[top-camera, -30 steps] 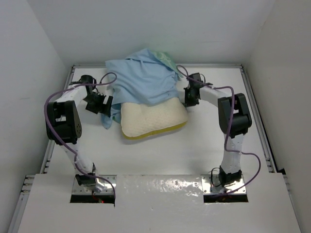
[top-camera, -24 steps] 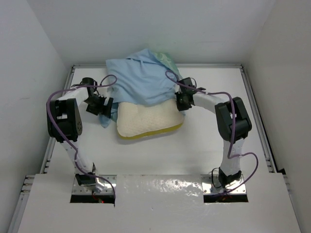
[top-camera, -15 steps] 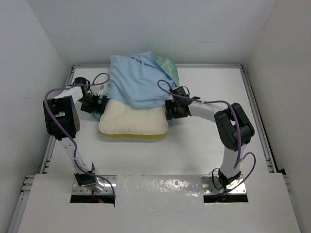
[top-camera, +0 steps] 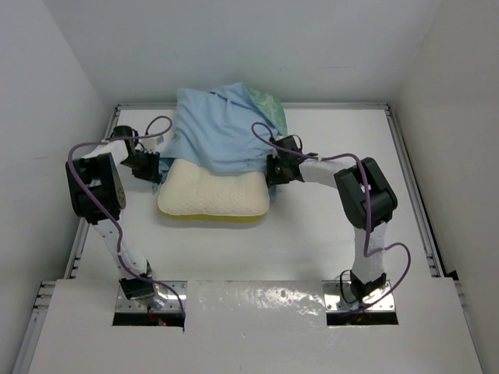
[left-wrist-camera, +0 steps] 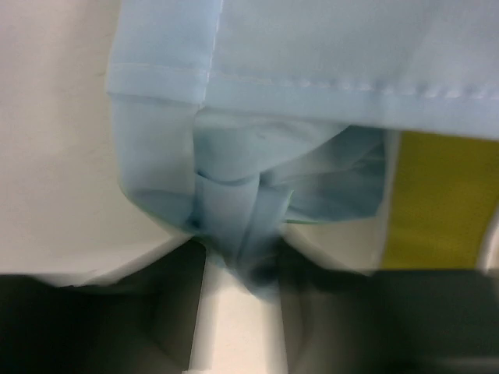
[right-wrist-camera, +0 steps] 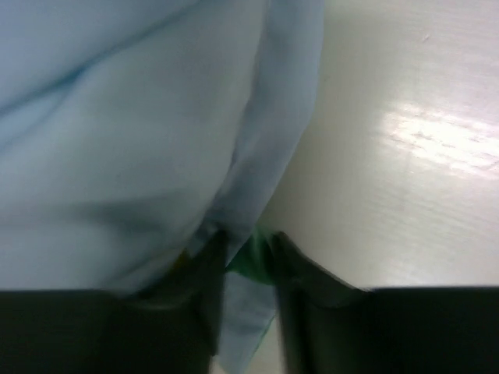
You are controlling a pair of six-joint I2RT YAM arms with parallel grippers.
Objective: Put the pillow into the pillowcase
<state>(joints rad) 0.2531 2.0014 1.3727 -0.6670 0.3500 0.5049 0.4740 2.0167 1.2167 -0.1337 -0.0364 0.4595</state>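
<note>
The white tabletop carries everything, one of each thing. The one thin, satin-like sea-green pillowcase lies rumpled toward the far wall. Its light blue inner side faces up, and green shows only at its far right corner. Its near part is draped over the far half of the one cream-white, ridged rectangular pillow. That pillow lies flat on the tabletop left of centre. Its near half is bare and its yellow edge band runs along the near side.

I have two arms. My left arm rises from its base, folds at the elbow by the left wall and reaches right, low to the tabletop, to the pillow's left end. My right arm stands up from its base, bends at the elbow and stretches left, nearly level, to the pillow's right end. A purple cable loops above its wrist.

My left jaws are closing around a bunched fold of the pillowcase's blue cloth, just beside the yellow band. My right jaws are closing on the pillowcase's hanging edge, with a sliver of green cloth between them.
</note>
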